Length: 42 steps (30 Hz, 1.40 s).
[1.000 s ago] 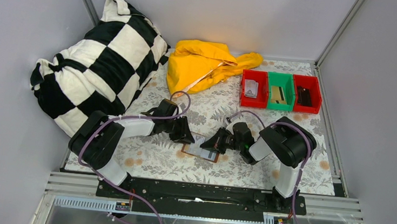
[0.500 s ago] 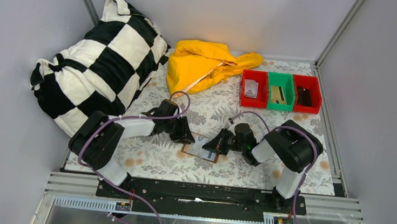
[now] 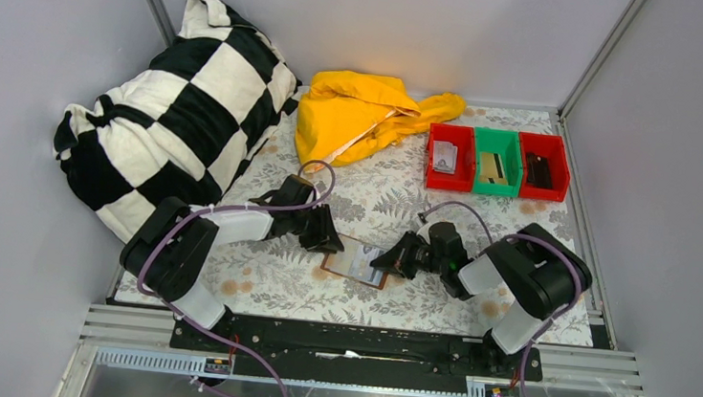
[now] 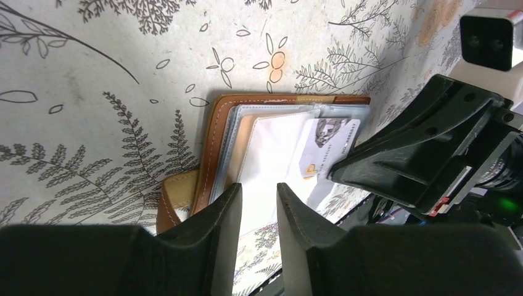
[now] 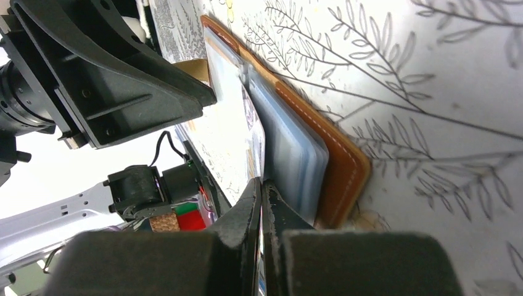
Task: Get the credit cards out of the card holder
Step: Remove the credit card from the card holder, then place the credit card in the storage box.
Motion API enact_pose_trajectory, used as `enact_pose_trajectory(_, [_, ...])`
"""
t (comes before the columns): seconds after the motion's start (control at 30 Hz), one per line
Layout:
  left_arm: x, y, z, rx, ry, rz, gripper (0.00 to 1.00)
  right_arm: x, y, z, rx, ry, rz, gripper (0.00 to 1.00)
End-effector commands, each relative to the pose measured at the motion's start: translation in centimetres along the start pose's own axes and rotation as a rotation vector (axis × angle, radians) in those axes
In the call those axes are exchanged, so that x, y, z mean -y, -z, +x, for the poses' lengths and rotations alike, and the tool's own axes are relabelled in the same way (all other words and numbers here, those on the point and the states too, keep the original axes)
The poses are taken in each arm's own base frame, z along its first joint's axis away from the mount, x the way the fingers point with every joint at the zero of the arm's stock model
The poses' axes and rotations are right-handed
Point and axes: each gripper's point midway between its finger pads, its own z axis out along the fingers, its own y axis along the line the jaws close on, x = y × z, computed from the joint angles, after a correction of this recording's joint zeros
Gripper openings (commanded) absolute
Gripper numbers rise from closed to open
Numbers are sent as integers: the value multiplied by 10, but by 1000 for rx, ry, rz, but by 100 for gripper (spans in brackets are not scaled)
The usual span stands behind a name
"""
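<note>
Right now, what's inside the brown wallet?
The wallet holds clear plastic sleeves and a pale printed card, sticking partway out, pinched by the right gripper. Whether more cards hide deeper can't be seen; the sleeves cover each other.

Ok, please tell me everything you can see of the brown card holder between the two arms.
The card holder is a brown leather-look wallet with pale stitching, lying open on the floral table cover between the arms. Its inner pockets look clear to grey-blue. The left claw, fingers parted, sits over its pages; the shut right claw pinches a printed card partly out of a pocket.
</note>
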Motion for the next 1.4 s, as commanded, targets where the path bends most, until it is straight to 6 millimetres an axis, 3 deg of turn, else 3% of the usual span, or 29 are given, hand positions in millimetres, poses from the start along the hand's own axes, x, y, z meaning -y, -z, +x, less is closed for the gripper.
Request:
enact_pose_trajectory(0.0, [-32, 5, -8, 53, 9, -142, 34, 28, 20, 8, -30, 29, 131, 0])
enact_pose_trajectory(0.13, [-5, 27, -17, 80, -24, -96, 37, 16, 50, -14, 28, 242, 272, 0])
enact_pose_trajectory(0.2, [10, 43, -24, 115, -53, -81, 41, 9, 75, -36, 103, 388, 388, 0])
enact_pose_trajectory(0.33, [39, 72, -40, 182, -110, -52, 51, -24, 118, -78, 215, 512, 463, 0])
enact_pose_trajectory(0.53, [78, 105, -53, 254, -175, 37, 52, -81, 171, -163, 358, 648, 580, 0])
enact_pose_trajectory(0.67, [98, 114, -57, 273, -210, 112, 56, -100, 190, -217, 381, 649, 583, 0])
enact_pose_trajectory(0.83, [105, 117, -47, 254, -240, 173, 57, -97, 186, -277, 322, 613, 633, 0])
enact_pose_trajectory(1.03, [97, 118, -34, 211, -260, 163, 62, -81, 140, -328, 273, 594, 598, 0])
enact_pose_trajectory(1.13, [93, 120, -30, 203, -263, 147, 62, -66, 124, -342, 257, 567, 606, 0])
enact_pose_trajectory(1.33, [84, 120, -22, 187, -260, 127, 62, -36, 92, -352, 201, 521, 579, 1])
enact_pose_trajectory(1.37, [84, 119, -22, 185, -257, 127, 63, -36, 89, -354, 197, 519, 570, 11])
